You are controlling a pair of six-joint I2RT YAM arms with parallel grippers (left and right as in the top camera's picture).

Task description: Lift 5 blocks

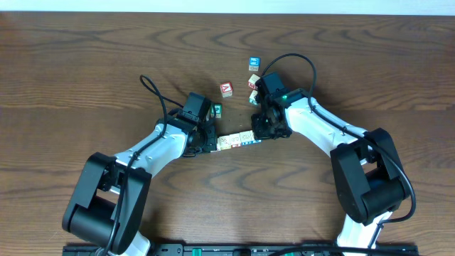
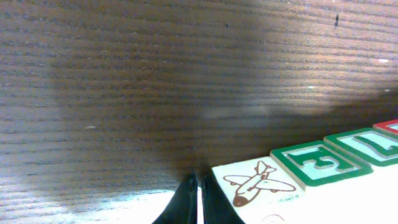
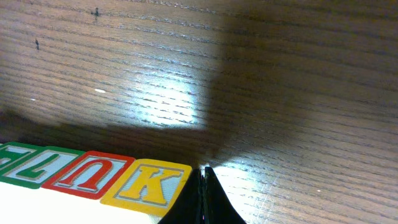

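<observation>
Between the left pincer (image 1: 215, 144) and the right pincer (image 1: 258, 136), on the wooden surface (image 1: 85, 64): the blocks (image 1: 237, 140), five cream cubes end to end in one straight row.

Well behind the right pincer, on the same side of its arm as the row: red-faced cube (image 1: 226, 89), blue-faced cube (image 1: 253, 63), and two half-hidden cubes (image 1: 252, 84) tucked under the right arm's wrist. Just behind the left pincer's black housing — green-faced cube (image 1: 217, 109). All five loose and apart from the row, off the line between the two pincers.

From the left wrist, running away to the right of the left pincer: airplane block (image 2: 258, 183), green-edged E (image 2: 318, 163), green-edged L (image 2: 368, 145), then a sliver of red edging at the frame's side. From the right wrist, running off to the left of the right pincer: yellow-edged K (image 3: 149, 183), red-edged U (image 3: 87, 174), green-edged L (image 3: 25, 163).

Left pincer: fingers (image 2: 183, 204) pressed together, nothing between them, tip set beside the airplane end. Right pincer: fingers (image 3: 217, 210) likewise pressed together, tip at the K end, touching or very nearly so. Whether the row rests on the surface or hangs clear of it — cannot tell.

Both arms bent at the elbow, reaching inward from the near edge, forearms angled toward each other, wrists low.
</observation>
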